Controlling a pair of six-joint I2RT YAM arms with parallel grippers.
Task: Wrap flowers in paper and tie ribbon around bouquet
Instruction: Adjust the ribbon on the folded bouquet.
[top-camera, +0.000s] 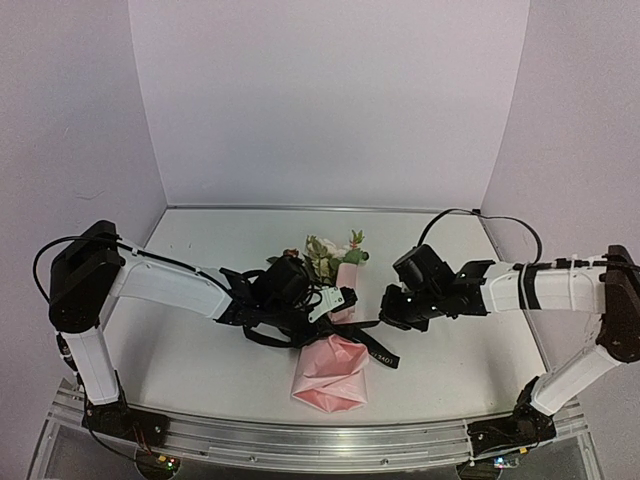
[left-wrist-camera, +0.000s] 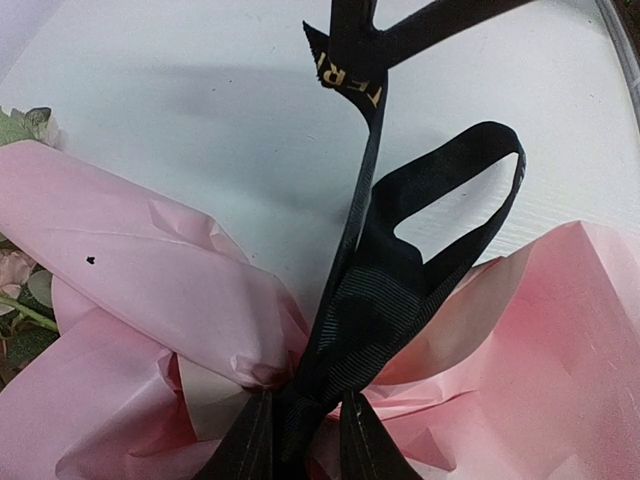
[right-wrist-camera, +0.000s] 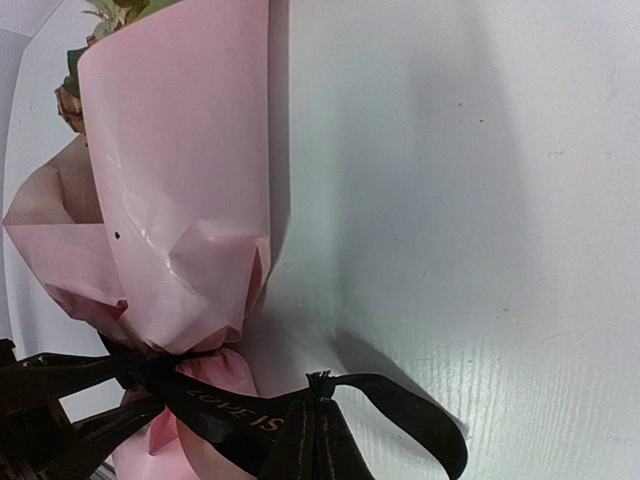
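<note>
The bouquet lies mid-table, flowers toward the back and its pale-pink paper flaring toward the front. The black ribbon circles the paper's narrow neck. My left gripper is shut on a bunched part of the ribbon at that neck, and a loop stands above it. My right gripper is shut on the lettered ribbon just right of the wrap, with a free tail curling to the right. In the right wrist view the paper hides most of the blooms.
Both arms meet over the table's centre, left gripper and right gripper close together. Lilac walls enclose the back and sides. An aluminium rail runs along the near edge. A black cable arches above the right arm.
</note>
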